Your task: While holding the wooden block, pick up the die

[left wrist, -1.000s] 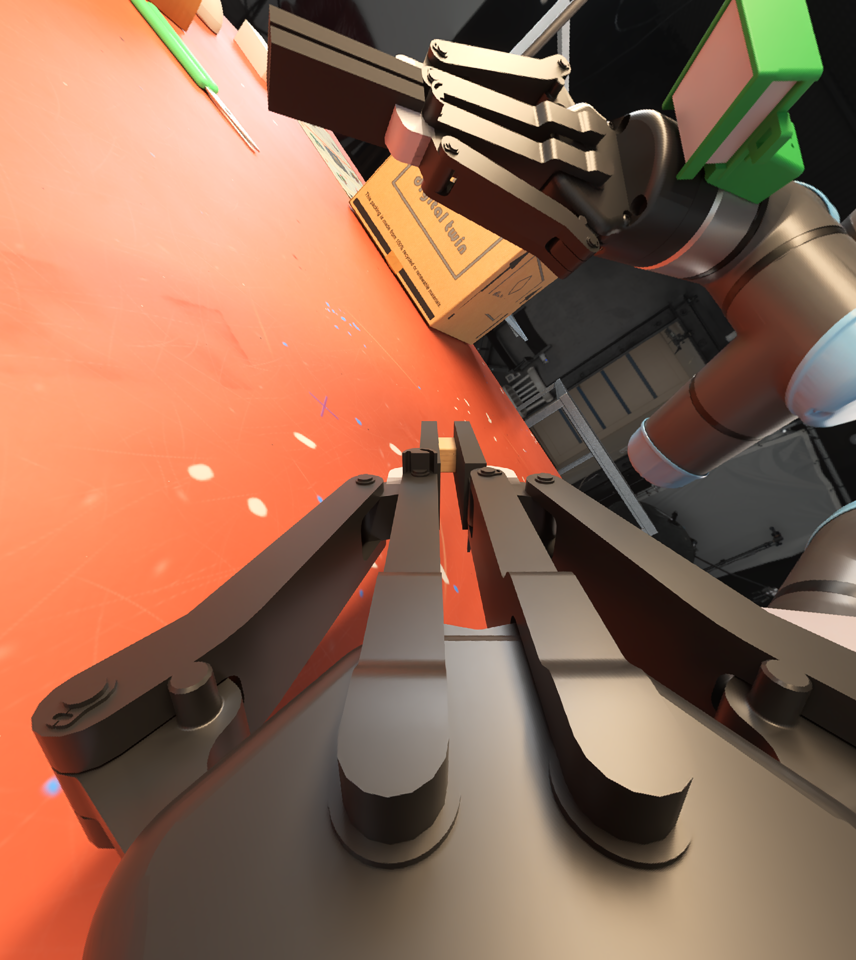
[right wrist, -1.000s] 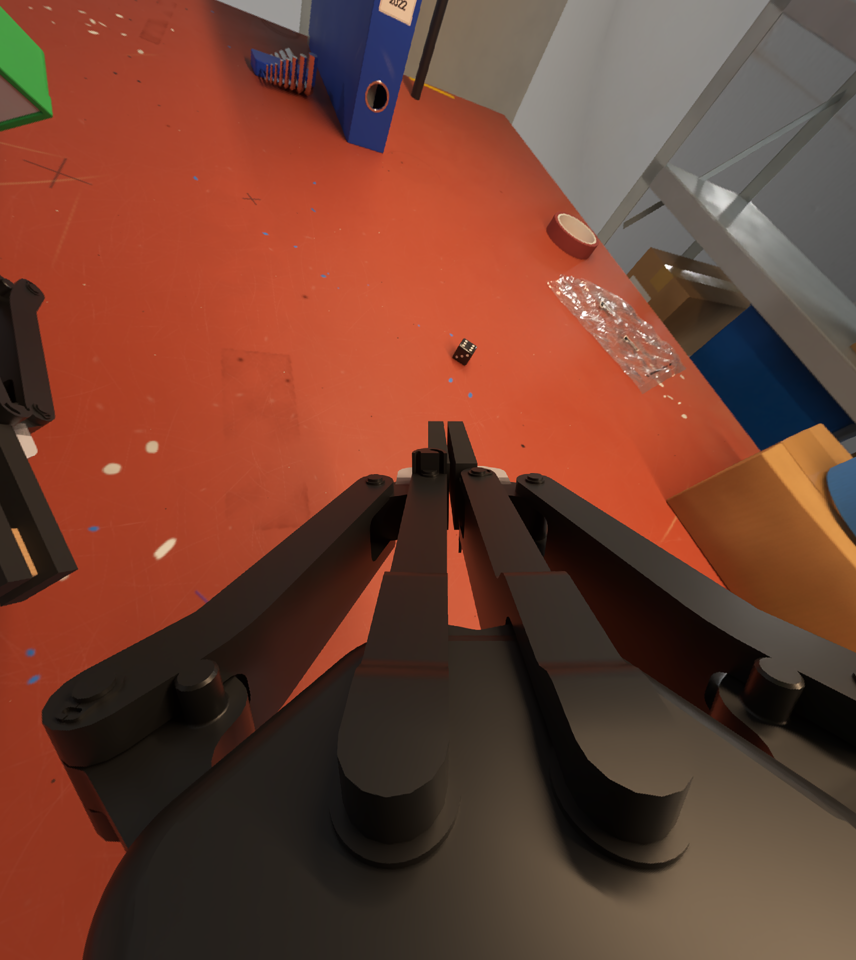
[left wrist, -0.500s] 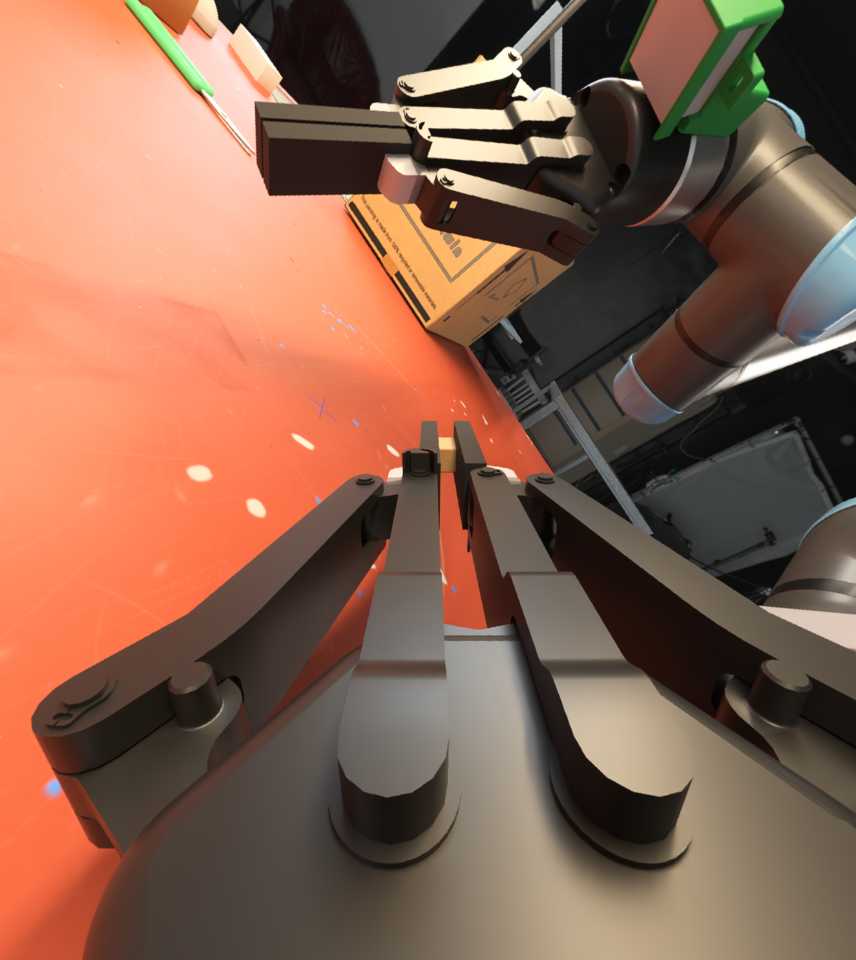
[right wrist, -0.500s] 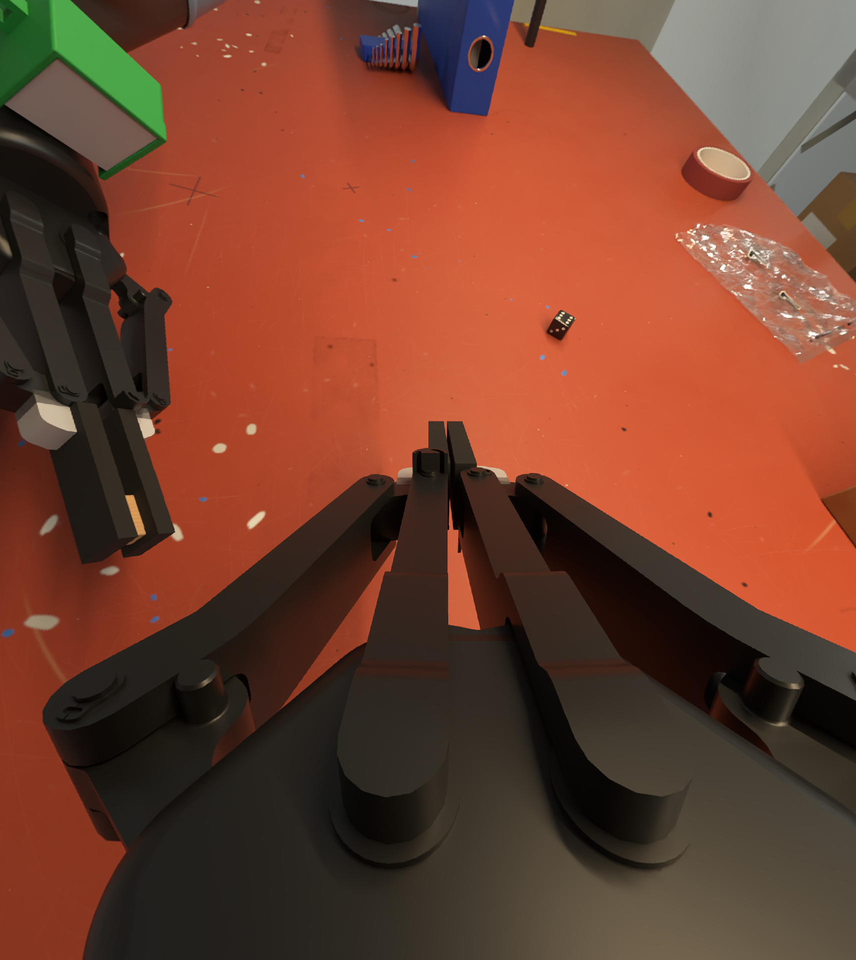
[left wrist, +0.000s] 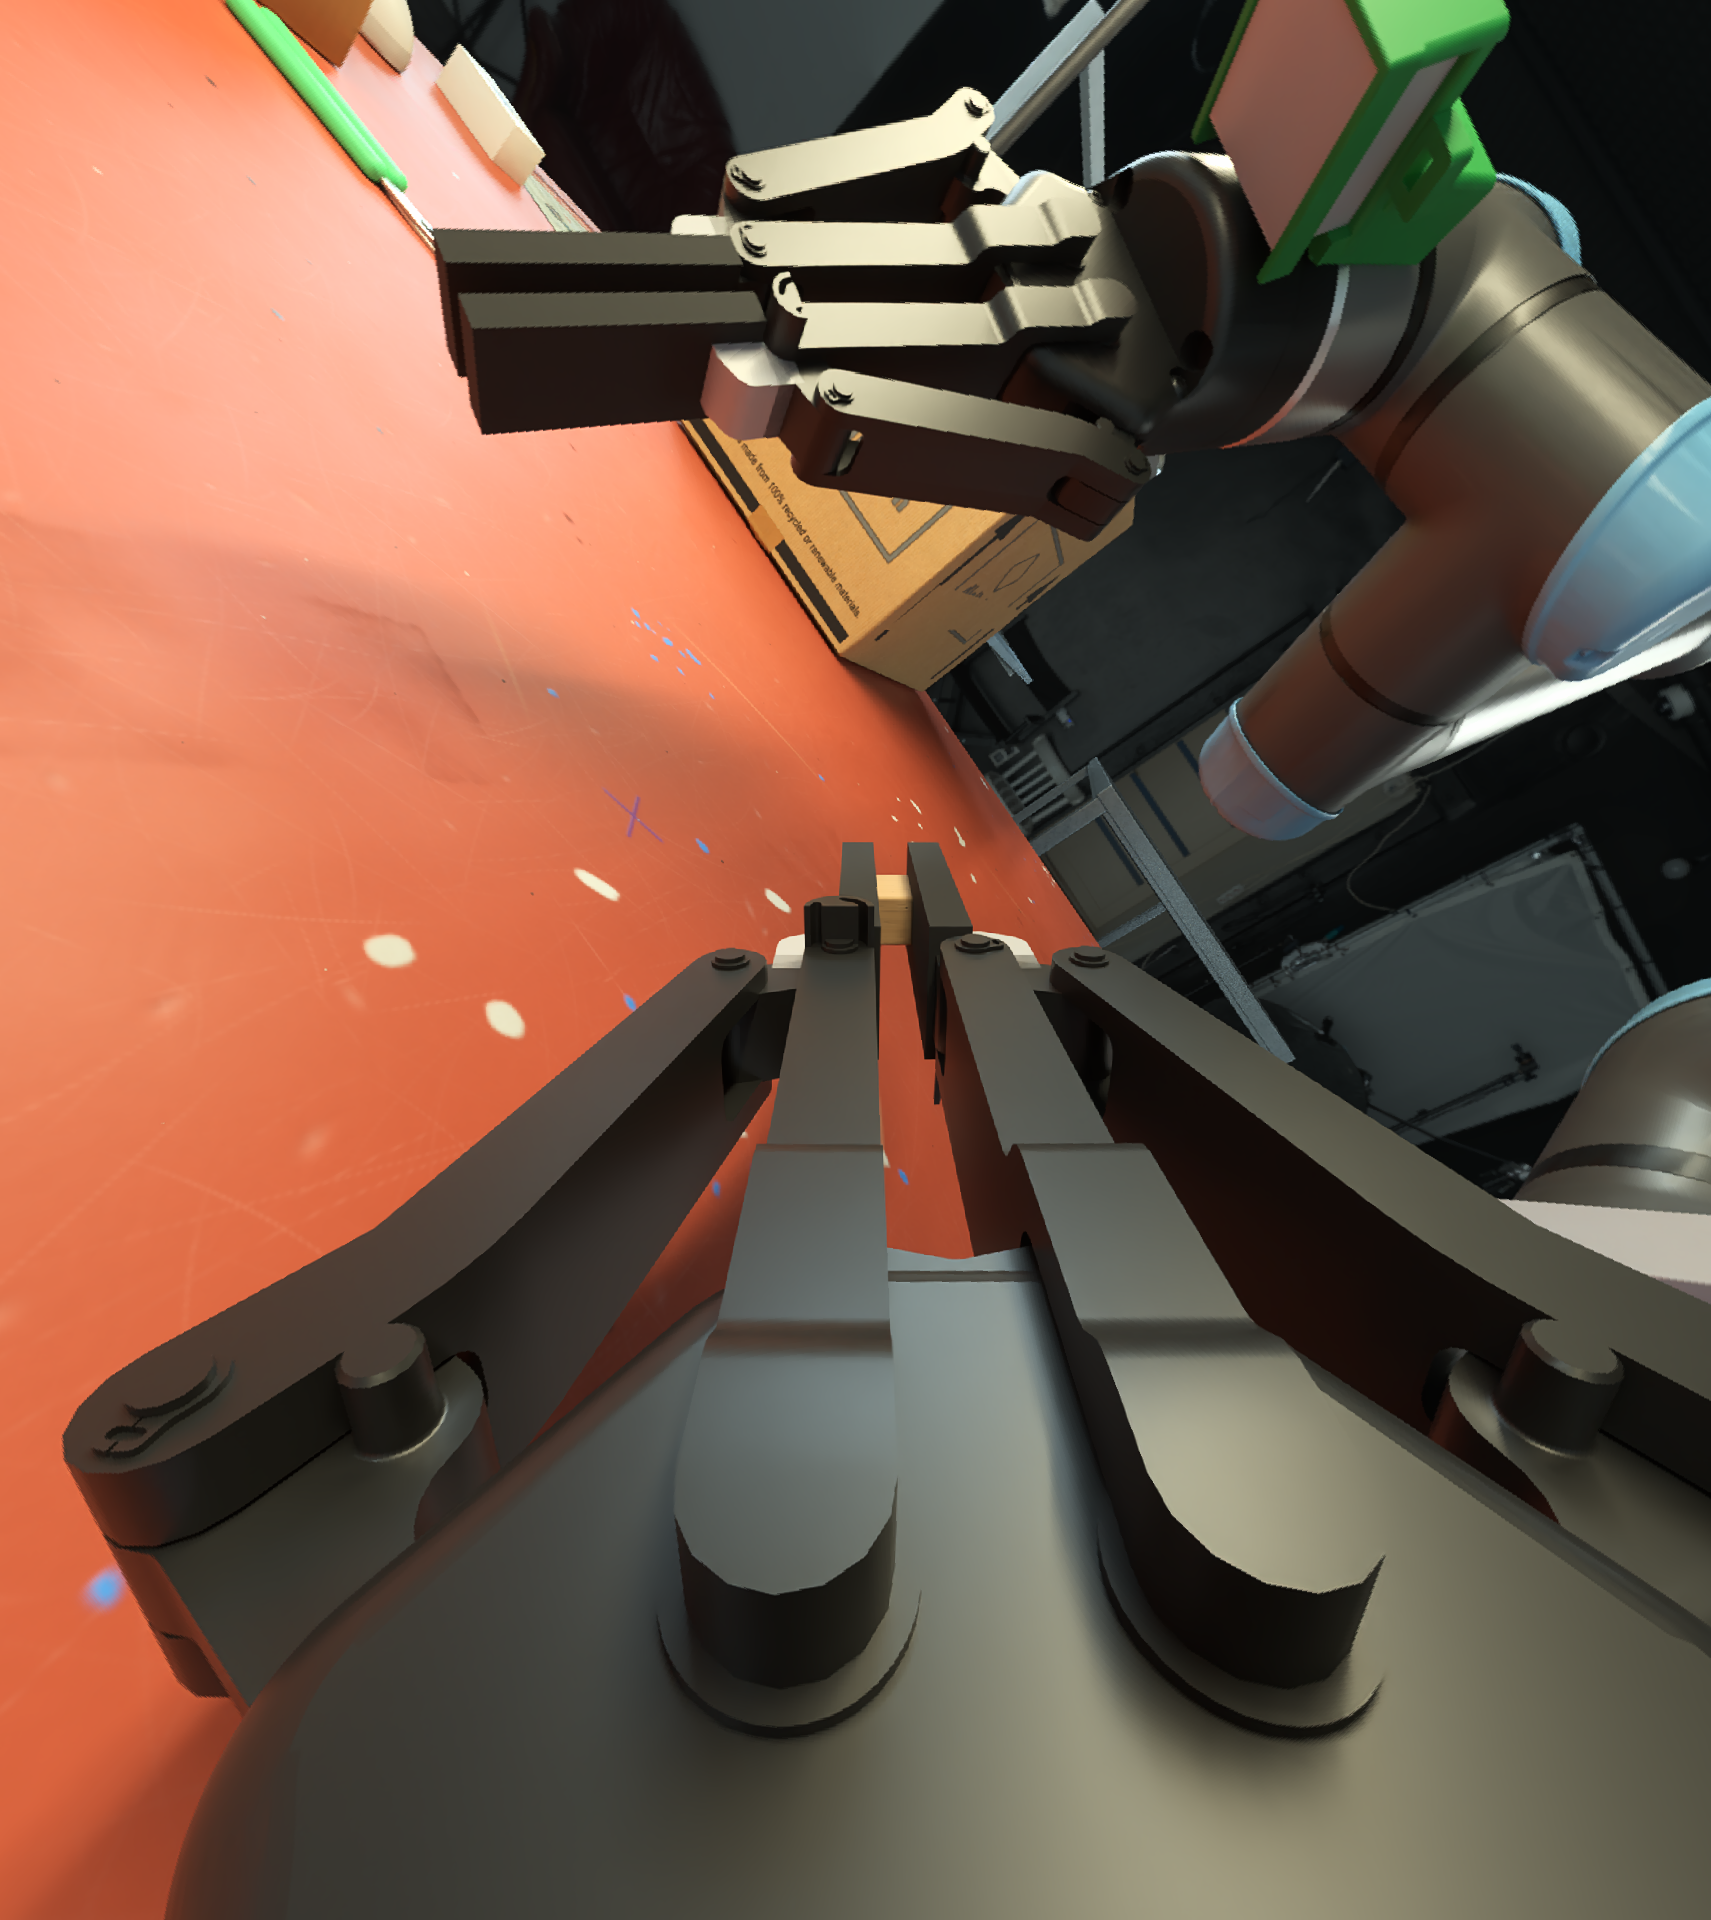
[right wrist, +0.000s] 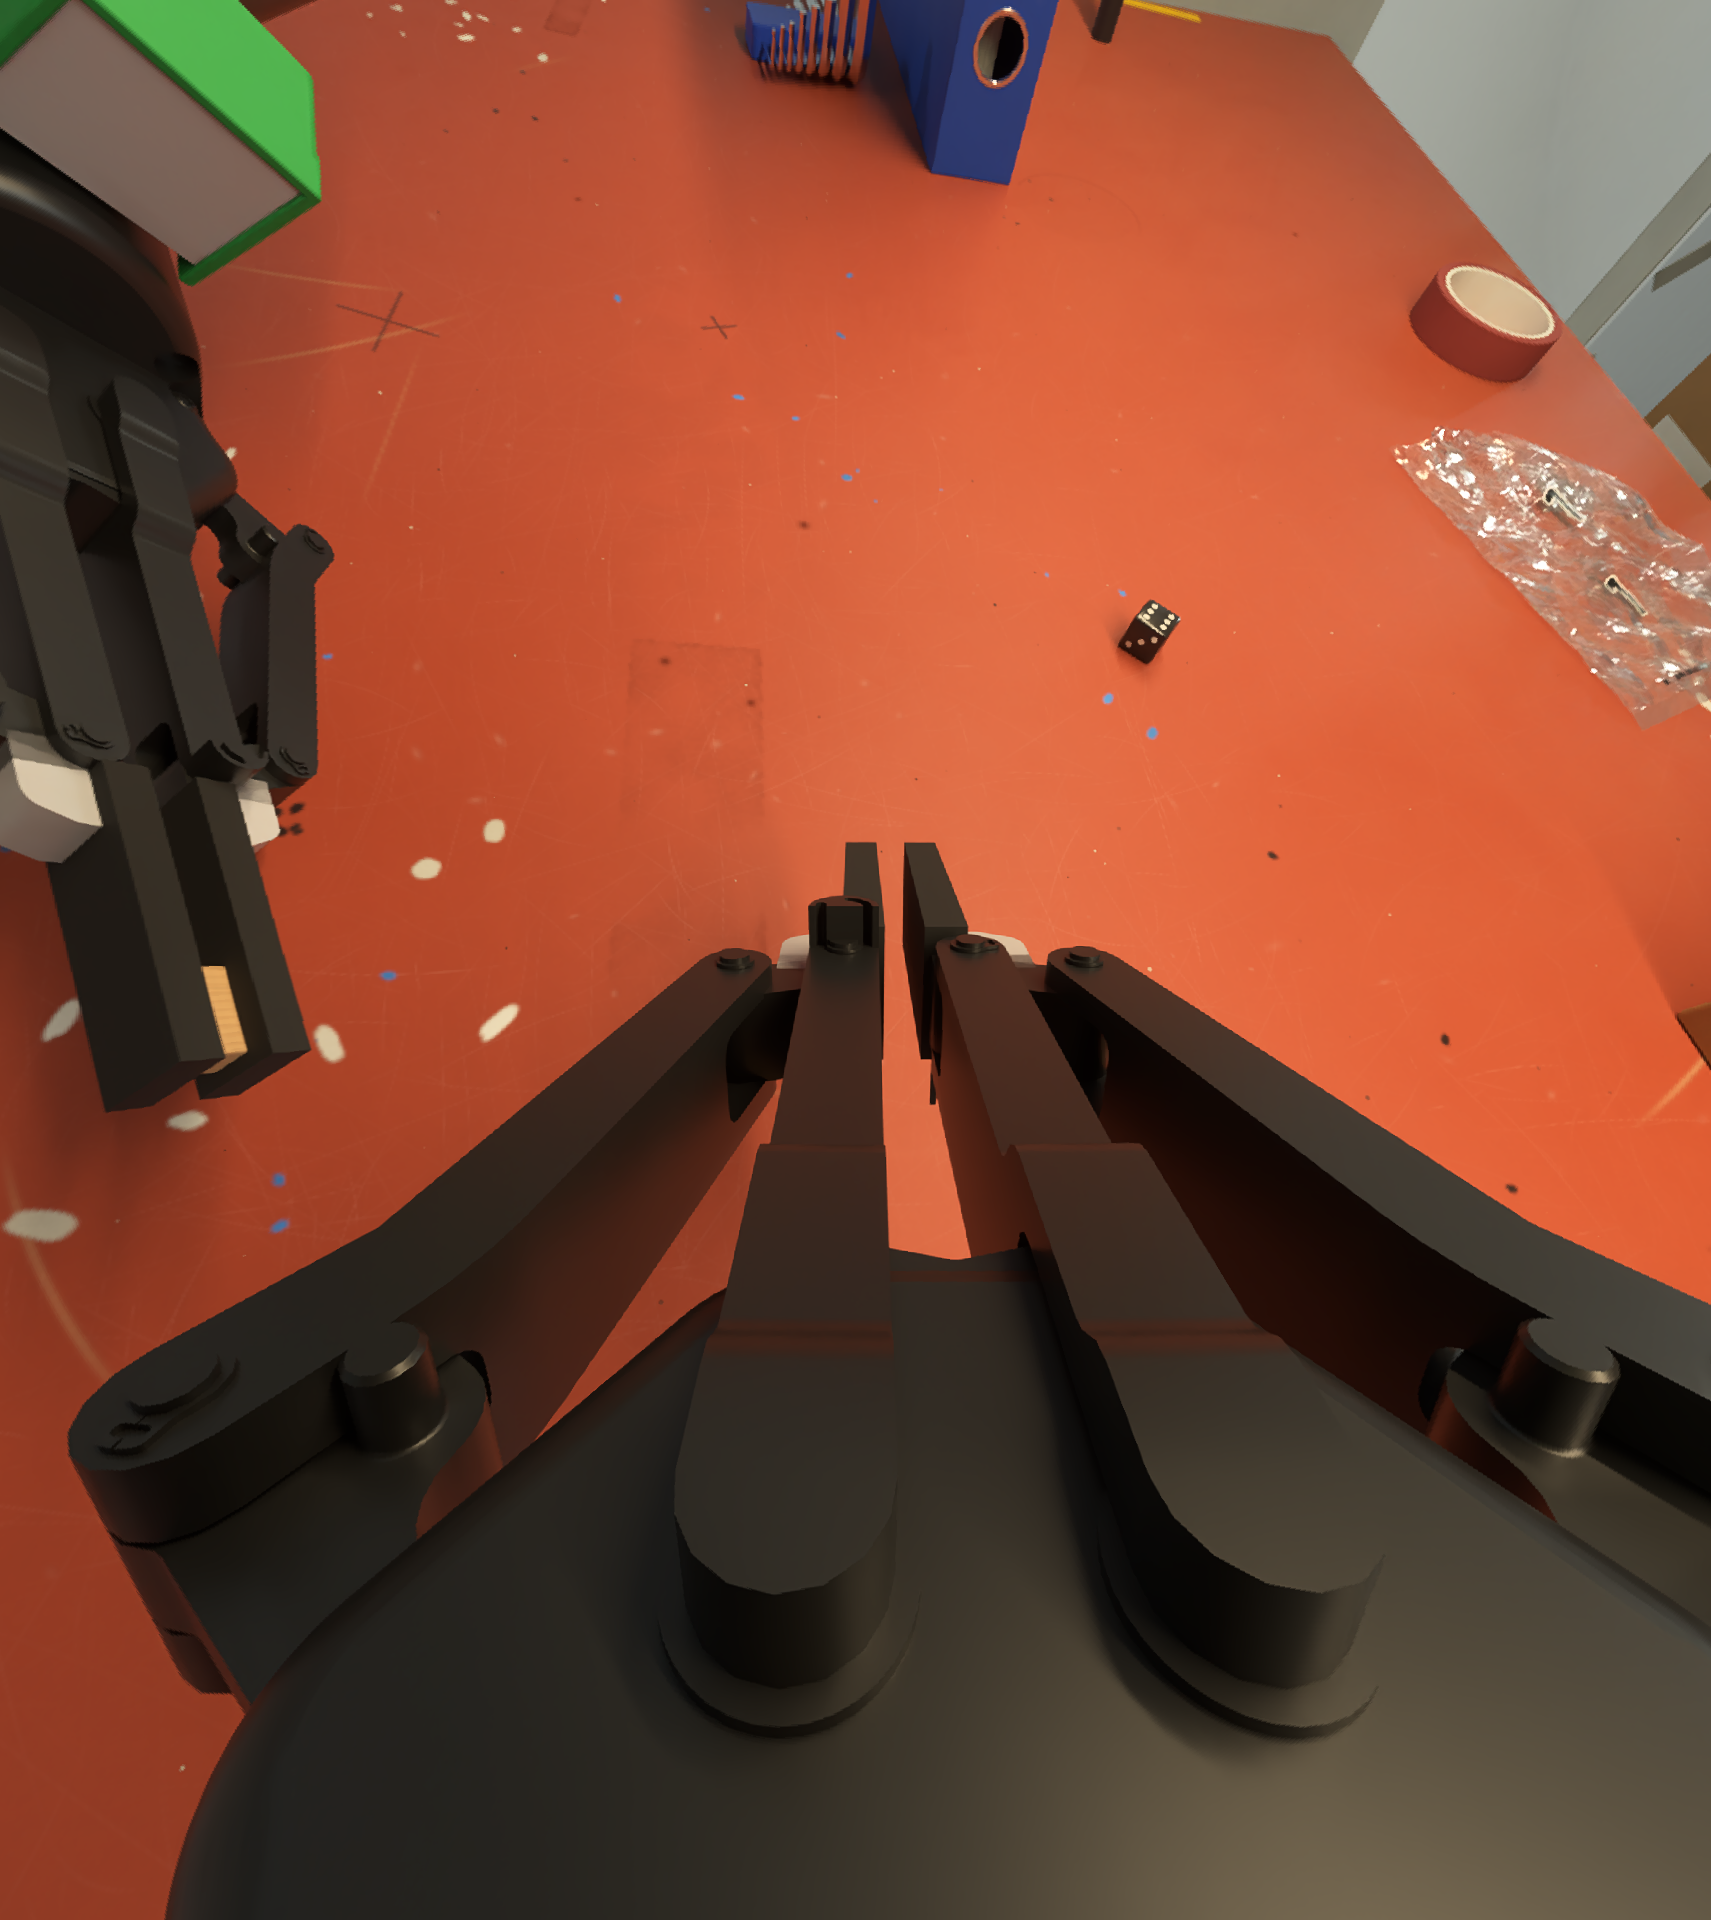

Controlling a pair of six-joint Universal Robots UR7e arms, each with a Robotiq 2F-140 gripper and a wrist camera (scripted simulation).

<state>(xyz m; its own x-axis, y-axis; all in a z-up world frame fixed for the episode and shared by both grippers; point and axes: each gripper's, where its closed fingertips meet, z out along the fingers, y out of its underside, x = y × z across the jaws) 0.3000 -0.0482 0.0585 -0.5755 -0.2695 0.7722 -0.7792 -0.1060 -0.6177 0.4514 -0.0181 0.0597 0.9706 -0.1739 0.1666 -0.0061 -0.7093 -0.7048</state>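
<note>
My left gripper (left wrist: 890, 883) is shut on the small wooden block (left wrist: 892, 906) and holds it above the red table (left wrist: 207, 727). It also shows at the left of the right wrist view (right wrist: 207, 1081), with the block (right wrist: 219, 1008) between its fingers. The black die (right wrist: 1149, 631) with white pips lies on the table, ahead and to the right of my right gripper (right wrist: 890, 868). My right gripper is empty, its jaws a narrow gap apart, well above the table. It also shows in the left wrist view (left wrist: 451, 307).
A blue binder (right wrist: 976, 94) and a blue ridged holder (right wrist: 809, 42) stand at the far edge. A red tape roll (right wrist: 1479, 322) and a clear plastic bag with screws (right wrist: 1599, 571) lie right of the die. A cardboard box (left wrist: 913, 561) sits beyond the table edge.
My right gripper has swung over the table toward the left arm, and the die has drifted right in its view. Its jaws have parted slightly. The left gripper has not moved.
</note>
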